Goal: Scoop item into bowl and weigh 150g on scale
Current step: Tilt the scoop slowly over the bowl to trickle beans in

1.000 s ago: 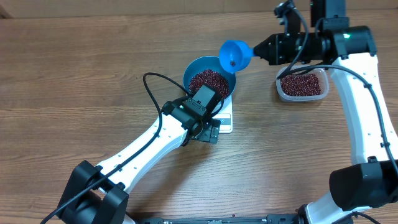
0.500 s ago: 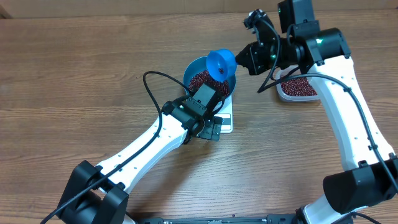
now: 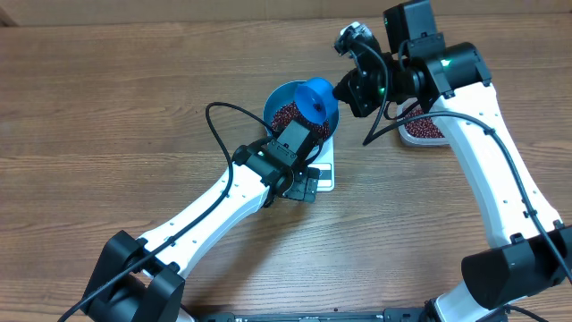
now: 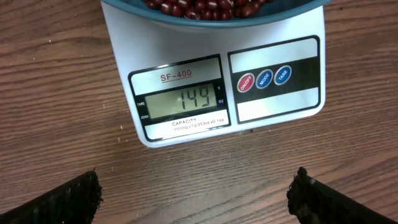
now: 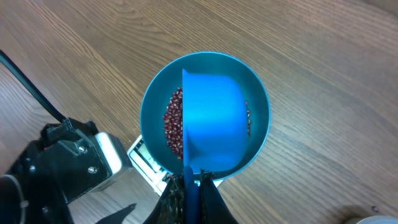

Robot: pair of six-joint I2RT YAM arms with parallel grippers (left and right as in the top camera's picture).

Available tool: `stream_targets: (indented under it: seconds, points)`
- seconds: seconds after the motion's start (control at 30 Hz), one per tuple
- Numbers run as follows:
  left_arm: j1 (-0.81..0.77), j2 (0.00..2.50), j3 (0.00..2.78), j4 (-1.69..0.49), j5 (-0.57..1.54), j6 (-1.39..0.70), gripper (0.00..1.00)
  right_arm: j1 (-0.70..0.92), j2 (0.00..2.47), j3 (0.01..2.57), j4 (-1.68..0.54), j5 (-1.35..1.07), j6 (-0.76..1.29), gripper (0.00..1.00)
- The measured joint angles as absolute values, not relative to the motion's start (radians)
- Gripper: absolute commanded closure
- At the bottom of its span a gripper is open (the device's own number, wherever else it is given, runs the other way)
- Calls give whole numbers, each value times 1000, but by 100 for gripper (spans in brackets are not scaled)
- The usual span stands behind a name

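Observation:
The blue bowl (image 3: 274, 97) stands on the white scale (image 3: 325, 170), and red-brown beans (image 3: 288, 114) fill it. My right gripper (image 3: 344, 89) is shut on the handle of a small blue scoop (image 3: 317, 100), which hangs tipped on its side over the bowl. From the right wrist, the scoop (image 5: 214, 118) covers most of the bowl (image 5: 149, 106), with beans (image 5: 174, 124) showing at its left; my right gripper (image 5: 191, 180) clamps the handle. My left gripper (image 4: 198, 186) is open over bare table in front of the scale (image 4: 280, 106), whose display reads 149.
A clear tub (image 3: 420, 130) of beans sits right of the bowl, partly hidden under my right arm. My left arm (image 3: 206, 210) runs diagonally from the front left up to the scale. A black cable (image 3: 219, 125) loops left of the bowl.
My right gripper has carried the scoop leftward from near the tub to over the bowl and rolled it onto its side. The left arm has not moved.

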State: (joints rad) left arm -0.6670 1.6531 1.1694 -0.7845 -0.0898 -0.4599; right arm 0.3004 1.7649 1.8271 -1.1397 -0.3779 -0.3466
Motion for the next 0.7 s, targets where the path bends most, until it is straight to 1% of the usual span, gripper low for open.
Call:
stream_targets:
  seconds: [0.3, 0.7]
  points:
    - [-667, 1653, 1169, -785, -89, -460, 0, 329, 1765, 1827, -1097, -251, -391, 96]
    - [-667, 1653, 1169, -785, -90, -460, 0, 361, 1765, 1827, -1091, -201, -393, 96]
